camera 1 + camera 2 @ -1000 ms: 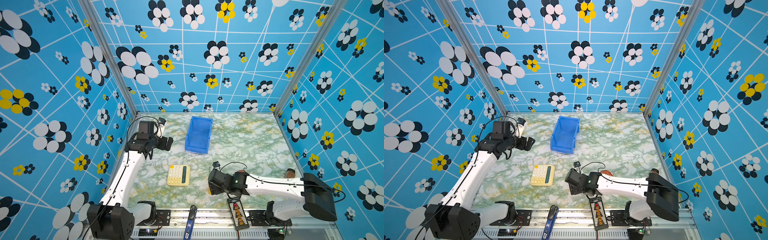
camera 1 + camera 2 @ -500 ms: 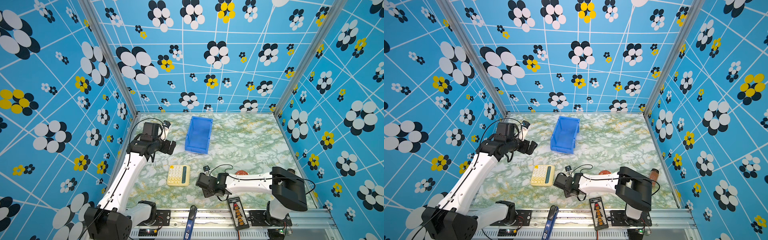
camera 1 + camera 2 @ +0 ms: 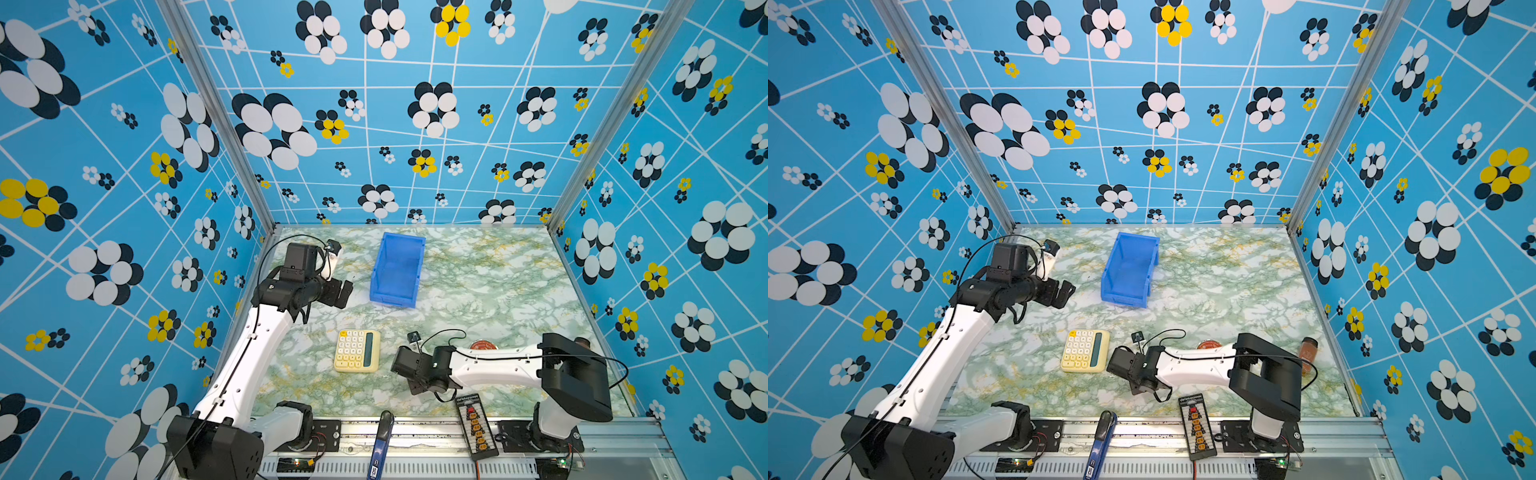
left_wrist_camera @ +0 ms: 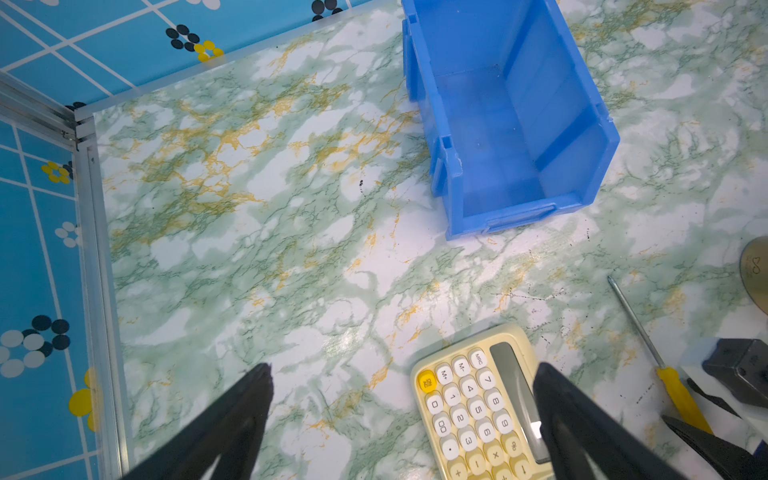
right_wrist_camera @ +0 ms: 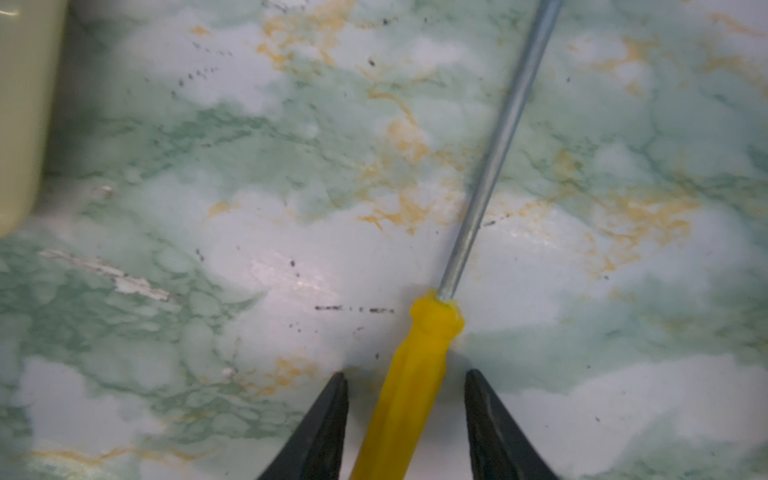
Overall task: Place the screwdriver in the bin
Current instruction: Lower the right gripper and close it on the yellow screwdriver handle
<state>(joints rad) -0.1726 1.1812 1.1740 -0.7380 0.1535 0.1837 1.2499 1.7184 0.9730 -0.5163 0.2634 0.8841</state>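
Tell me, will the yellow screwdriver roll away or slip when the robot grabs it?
Probably stiff, not floppy: the screwdriver has a straight metal shaft and hard-looking yellow handle. It might roll if nudged, since it looks roundish and lies flat on the smooth table. It could slip, as the right gripper straddles only the narrow handle.

Right wrist view: screwdriver ran off two edges, tip and handle end unseen; calculator cropped, blurred. Both top views: right arm hid screwdriver.
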